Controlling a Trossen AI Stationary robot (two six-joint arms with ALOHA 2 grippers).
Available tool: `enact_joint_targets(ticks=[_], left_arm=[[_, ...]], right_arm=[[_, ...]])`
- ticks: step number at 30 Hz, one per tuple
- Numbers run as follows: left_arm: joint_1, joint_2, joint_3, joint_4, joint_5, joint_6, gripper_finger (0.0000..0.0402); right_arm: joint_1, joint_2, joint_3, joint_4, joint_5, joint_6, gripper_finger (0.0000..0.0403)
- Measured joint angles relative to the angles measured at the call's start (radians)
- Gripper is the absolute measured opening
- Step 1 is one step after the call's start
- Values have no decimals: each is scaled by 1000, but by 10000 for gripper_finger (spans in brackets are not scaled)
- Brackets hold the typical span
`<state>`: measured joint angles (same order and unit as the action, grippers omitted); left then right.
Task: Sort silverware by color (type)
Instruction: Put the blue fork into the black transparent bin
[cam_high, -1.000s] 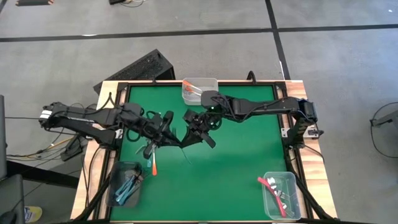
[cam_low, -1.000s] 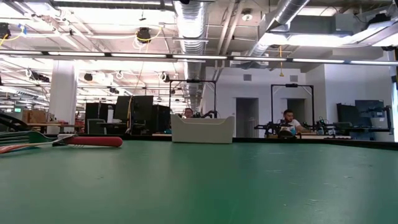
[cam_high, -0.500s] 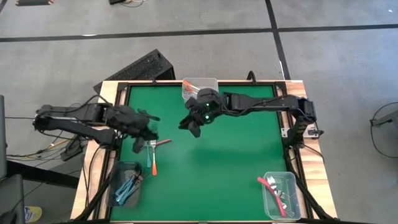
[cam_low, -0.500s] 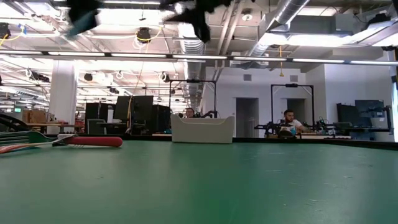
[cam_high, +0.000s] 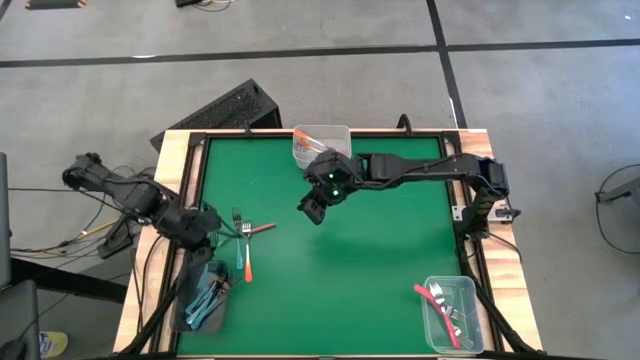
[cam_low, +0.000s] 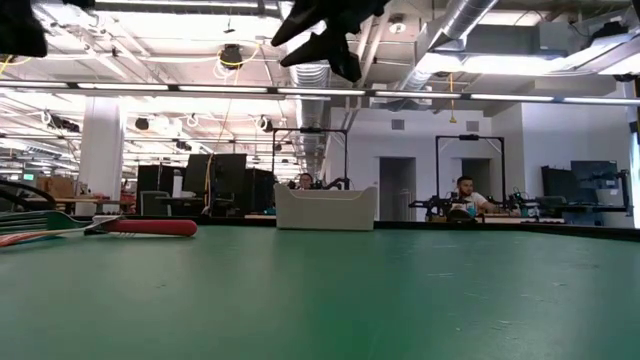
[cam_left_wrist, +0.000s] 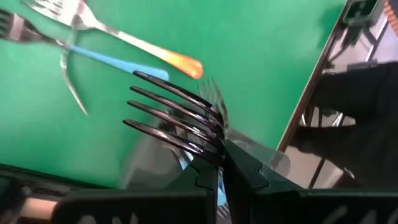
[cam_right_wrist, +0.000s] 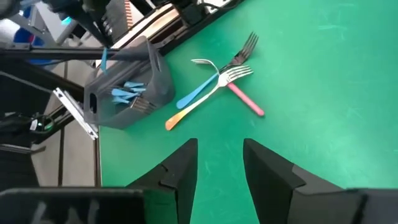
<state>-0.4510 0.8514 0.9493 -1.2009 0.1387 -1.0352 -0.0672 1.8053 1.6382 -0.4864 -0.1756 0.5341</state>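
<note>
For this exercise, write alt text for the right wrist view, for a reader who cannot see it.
Three forks lie crossed on the green table, with light blue, orange and pink handles. Beside them stands a dark grey bin holding blue-handled forks. The right gripper, empty, jaws open, frames the scene.

We cannot read any words, numbers, labels or signs in these pictures. Nothing on the table, the arms or the bins has letters we can make out, and the room far behind is too small to read.
</note>
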Motion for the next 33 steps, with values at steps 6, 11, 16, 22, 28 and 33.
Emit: enact_joint_targets(ticks=[6,11,16,22,28,33], left_arm=[[-112,2,-155,141,110,-161,1],[-171,1,-264,258,120,-286,30],[-191,-1,-284,283,117,-337,88],[-173,-4,-282,256,82,-320,143],[-34,-37,-221,193,-123,-201,151],[166,-85,-194,172,-238,-47,151]], right_arm=[[42,0,0,3,70,-8,152],[54,0,0,8,85,-8,152],[54,0,0,8,56,78,152],[54,-15,-1,-31,23,129,152],[48,-55,-2,-54,19,127,152],[12,-106,0,-54,17,112,152]])
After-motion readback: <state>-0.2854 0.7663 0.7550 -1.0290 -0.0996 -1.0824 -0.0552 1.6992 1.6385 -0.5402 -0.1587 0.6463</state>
